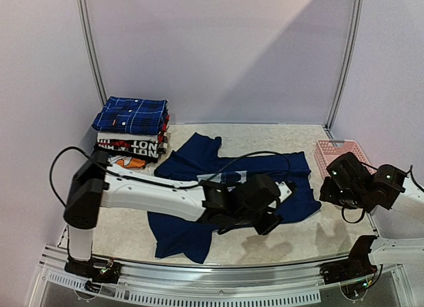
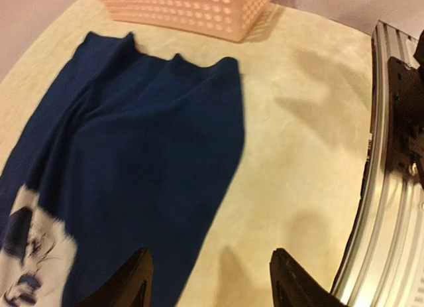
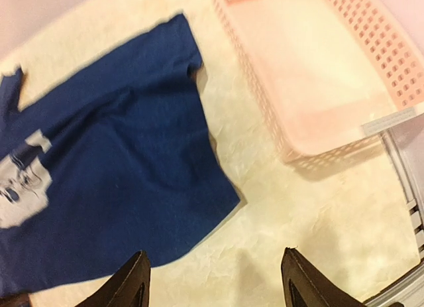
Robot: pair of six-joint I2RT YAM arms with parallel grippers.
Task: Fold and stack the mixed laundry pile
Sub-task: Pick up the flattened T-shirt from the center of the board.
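Note:
The navy T-shirt [image 1: 218, 171] lies spread on the table, its pale-blue print showing in the left wrist view [image 2: 30, 250] and in the right wrist view [image 3: 20, 181]. The dark-blue plaid shirt [image 1: 130, 115] lies folded on top of a stack at the back left. My left gripper [image 1: 275, 217] reaches across and hovers over the T-shirt's near right edge [image 2: 132, 154], open and empty [image 2: 211, 280]. My right gripper [image 1: 328, 191] hovers just right of the T-shirt's right corner [image 3: 218, 201], open and empty [image 3: 215, 280].
The pink lattice basket [image 1: 338, 151] stands at the right, near my right gripper, and shows in both wrist views [image 2: 192, 8] [image 3: 397, 75]. White and black white-lettered folded garments [image 1: 129, 148] sit under the plaid shirt. A metal rail [image 2: 384, 207] runs along the near edge.

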